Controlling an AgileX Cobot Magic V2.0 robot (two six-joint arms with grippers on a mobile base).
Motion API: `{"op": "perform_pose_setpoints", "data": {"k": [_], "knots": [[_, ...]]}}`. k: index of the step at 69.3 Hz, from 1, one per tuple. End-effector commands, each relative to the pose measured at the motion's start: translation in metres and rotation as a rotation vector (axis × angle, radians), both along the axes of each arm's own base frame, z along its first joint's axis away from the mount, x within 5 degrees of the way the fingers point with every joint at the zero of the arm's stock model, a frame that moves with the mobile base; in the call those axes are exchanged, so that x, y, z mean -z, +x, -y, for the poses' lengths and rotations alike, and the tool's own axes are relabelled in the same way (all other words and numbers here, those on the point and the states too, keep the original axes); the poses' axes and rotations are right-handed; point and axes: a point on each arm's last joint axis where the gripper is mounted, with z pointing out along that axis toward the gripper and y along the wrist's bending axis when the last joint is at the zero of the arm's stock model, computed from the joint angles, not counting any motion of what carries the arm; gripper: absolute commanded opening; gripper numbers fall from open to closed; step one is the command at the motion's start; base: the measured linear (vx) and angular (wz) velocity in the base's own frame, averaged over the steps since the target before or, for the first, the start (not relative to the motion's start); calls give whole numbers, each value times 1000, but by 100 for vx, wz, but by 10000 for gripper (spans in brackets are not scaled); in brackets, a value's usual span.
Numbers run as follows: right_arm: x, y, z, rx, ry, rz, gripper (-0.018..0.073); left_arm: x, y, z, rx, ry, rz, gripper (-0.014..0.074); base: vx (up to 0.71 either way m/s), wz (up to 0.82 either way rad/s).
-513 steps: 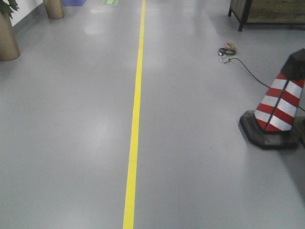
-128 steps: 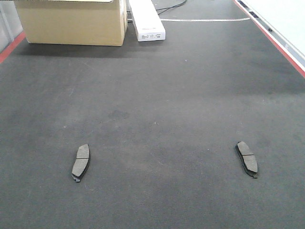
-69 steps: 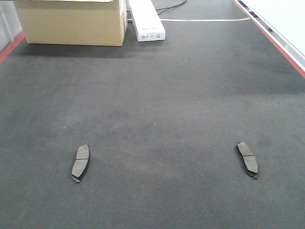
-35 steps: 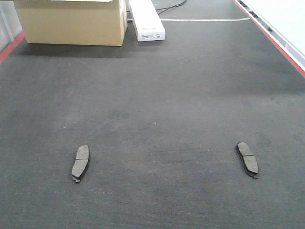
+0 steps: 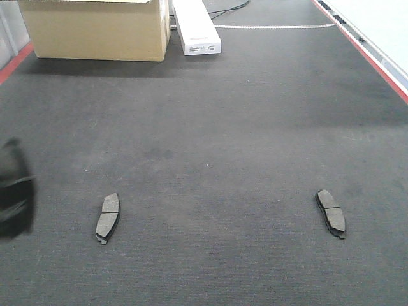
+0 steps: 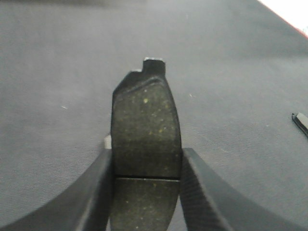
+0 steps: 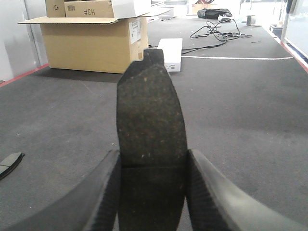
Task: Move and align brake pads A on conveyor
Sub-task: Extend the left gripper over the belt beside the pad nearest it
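Two brake pads lie apart on the dark conveyor [image 5: 210, 127], one at the left [image 5: 108, 217] and one at the right [image 5: 331, 212]. My left gripper [image 6: 147, 159] is shut on a third brake pad [image 6: 146, 120], held upright above the belt, with another pad's edge [image 6: 301, 123] to its right. My right gripper [image 7: 153, 159] is shut on a fourth pad [image 7: 151, 110], also upright, with a lying pad [image 7: 9, 164] to its left. A dark blurred part of my left arm [image 5: 14, 188] shows at the front view's left edge.
A cardboard box [image 5: 95, 29] and a long white box [image 5: 196, 25] stand at the far end of the belt, with cables [image 7: 216, 31] behind them. Red stripes [image 5: 360, 48] run along the belt's edges.
A dark blurred arm part has come in at the left edge of the front view. The two lying pads have not moved. Much earlier that view showed a grey floor and a cone.
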Motion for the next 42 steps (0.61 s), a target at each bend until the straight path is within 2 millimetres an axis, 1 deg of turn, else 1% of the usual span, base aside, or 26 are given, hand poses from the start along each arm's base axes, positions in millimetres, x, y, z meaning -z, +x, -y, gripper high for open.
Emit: {"op": "perform_pose_setpoints", "data": {"k": [1,6,9,13,22,23,29,42], "knots": [[-17,0,-1,-16,6,115,-4,-20,29,19,19,-56,31,-6,0,0],[-17,0,-1,-16,6,115,-4,-18,50,30,14,-55,-35,-6,0,0],[-17,0,-1,-16,6,115,-4,-11,65,39,6,-47,-98,-6,0,0],[-17,0,-1,-16,6,115,-4,-5,81,48,1,-49,-151,-6,0,0],[-17,0,-1,-16,6,115,-4,16,115,68,-9,-39,-250,-6,0,0],[-17,0,-1,-16,6,115,-4,20,120,70,-10,-32,-267,-6,0,0],[-17,0,-1,-16,6,115,-4,35,138,81,-19,-28,-326,-6,0,0],[-17,0,-1,-16,6,115,-4,61,166,101,-38,-55,-438,-6,0,0]]}}
